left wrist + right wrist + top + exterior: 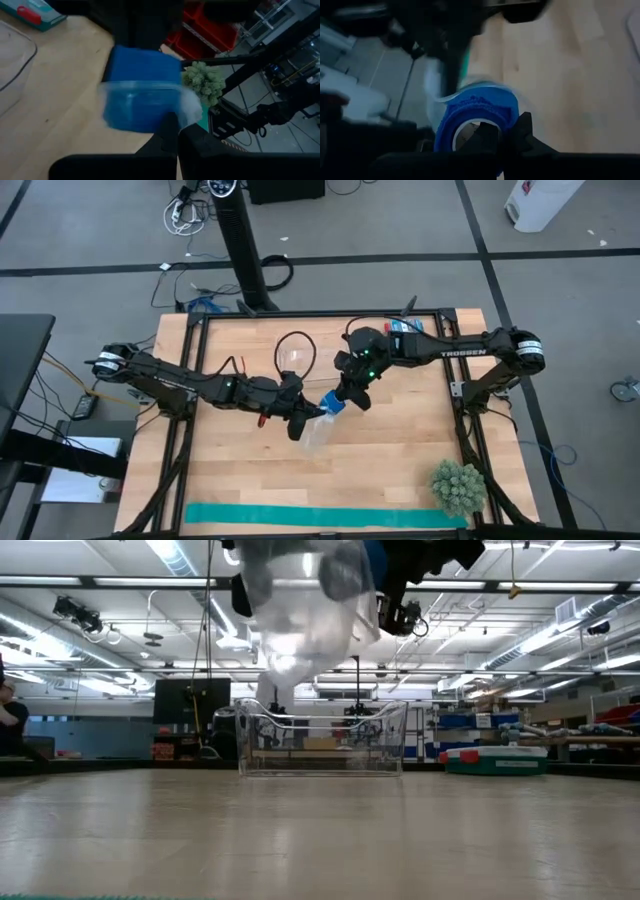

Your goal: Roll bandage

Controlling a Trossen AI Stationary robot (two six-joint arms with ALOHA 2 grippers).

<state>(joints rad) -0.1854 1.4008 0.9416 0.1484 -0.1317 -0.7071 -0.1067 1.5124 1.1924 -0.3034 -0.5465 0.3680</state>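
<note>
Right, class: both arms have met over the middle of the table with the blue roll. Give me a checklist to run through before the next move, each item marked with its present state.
1. Bandage rolled up: ok, a blue cylinder with a hollow core.
2. Right tool shut on the bandage: ok.
3. Left tool shut on the clear bag: ok, pinching its edge.
4. Roll inside the bag: cannot tell how far in.
5. Clear bin free to receive: ok, nothing visible inside.
6. Teal strip and green plant out of the way: ok, at the table's near edge.
</note>
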